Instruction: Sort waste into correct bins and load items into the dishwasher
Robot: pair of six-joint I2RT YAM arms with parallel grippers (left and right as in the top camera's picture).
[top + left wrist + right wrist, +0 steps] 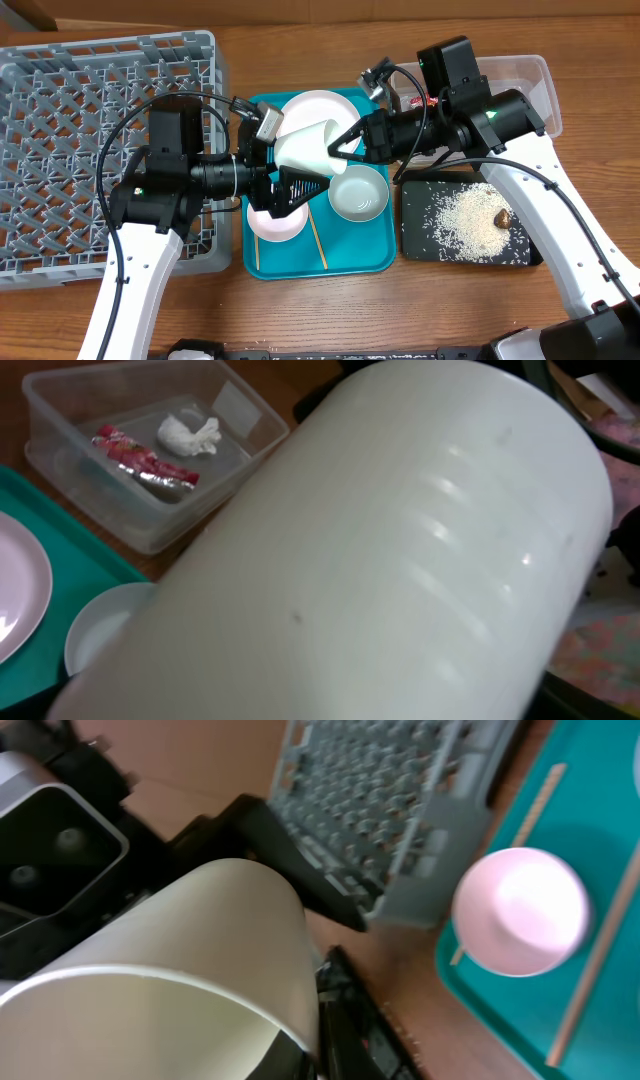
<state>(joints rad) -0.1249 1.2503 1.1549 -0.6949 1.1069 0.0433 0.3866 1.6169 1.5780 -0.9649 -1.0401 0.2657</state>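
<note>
Filling the left wrist view, the white cup (380,540) lies on its side in the air, and it looms just as large at the lower left of the right wrist view. From overhead it hangs above the teal tray (370,255), between the two arms. The left fingers (290,188) are open around the cup from its left side, one black finger showing beneath it. The right fingers (348,132) reach its other end with their tips against it; whether they pinch it I cannot tell.

On the teal tray sit the white plate (320,105), the grey-green bowl (358,193), the pink bowl (277,222) and two wooden chopsticks (318,245). Just right of it, the black tray (415,250) holds rice grains (465,225) and a brown lump (502,217). The clear tub (60,420) contains the red wrapper (145,455) and the crumpled tissue (188,435). The grey dish rack (90,120) stands on the bench (300,310) to the left.
</note>
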